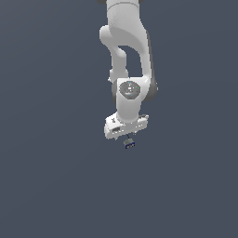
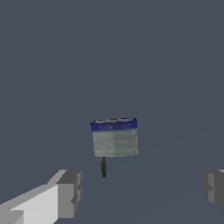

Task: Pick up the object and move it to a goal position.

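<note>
Hand (image 1: pixel 126 135) was spread open, holding nothing. Object (image 1: pixel 129 143) lay on the tabletop (image 1: pixel 51 186) just under the hand, between the lines of the two fingers (image 2: pixel 68 192), not touching either.

Risk, as judged: the object is tiny; a slightly off-centre descent could let one finger nudge it aside, or the close could catch only the thin stem and let it slip.

Wrist view showed the wide finger gap and the stem; exterior view hid the gap but showed the arm overhead. No goal marker was visible.

A plain grey-blue surface (image 1: pixel 51 186) (featureless, evenly lit) fills both views.
</note>
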`<state>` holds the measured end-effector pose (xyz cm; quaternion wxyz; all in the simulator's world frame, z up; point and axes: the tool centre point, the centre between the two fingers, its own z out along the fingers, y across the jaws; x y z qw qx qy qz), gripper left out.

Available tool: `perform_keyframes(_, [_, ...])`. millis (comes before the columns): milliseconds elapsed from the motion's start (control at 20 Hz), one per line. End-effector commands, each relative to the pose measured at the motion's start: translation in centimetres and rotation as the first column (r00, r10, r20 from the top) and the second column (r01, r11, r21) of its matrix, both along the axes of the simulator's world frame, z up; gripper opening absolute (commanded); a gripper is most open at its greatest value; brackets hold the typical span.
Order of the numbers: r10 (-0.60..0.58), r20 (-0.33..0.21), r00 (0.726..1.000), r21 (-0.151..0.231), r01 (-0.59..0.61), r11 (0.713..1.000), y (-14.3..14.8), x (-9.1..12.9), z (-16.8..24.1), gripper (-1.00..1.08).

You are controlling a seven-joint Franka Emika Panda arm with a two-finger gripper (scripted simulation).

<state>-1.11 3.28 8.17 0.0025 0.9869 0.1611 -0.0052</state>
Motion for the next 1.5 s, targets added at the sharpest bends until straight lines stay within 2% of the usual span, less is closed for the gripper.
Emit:
perform_keyframes(0, [0.038, 0.006, 0.999, 0.003, -0.038, 0.999, 0.8, -0.1, -1.0, 1.0])
perform_keyframes(550, [0.068, 0.008, 0.998, 0.006, -0.068, 0.998, 1.4, -0.3, -2.3, 1.0])
perform_keyframes(950, [0.072, 0.009, 0.997, 0.006, -0.072, 0.997, 1.4, -0.4, -5.9, 1.0])
perform_keyframes(1250, [0.072, 0.009, 0.997, 0.007, -0.073, 0.997, 1.5, -0.3, -6.9, 1.0])
perform_keyframes(1300, [0.072, 0.009, 0.997, 0.007, -0.073, 0.997, 1.5, -0.3, -6.9, -1.0])
perform_keyframes(1450, [0.072, 0.009, 0.997, 0.007, -0.073, 0.997, 1.5, -0.3, -6.9, -1.0])
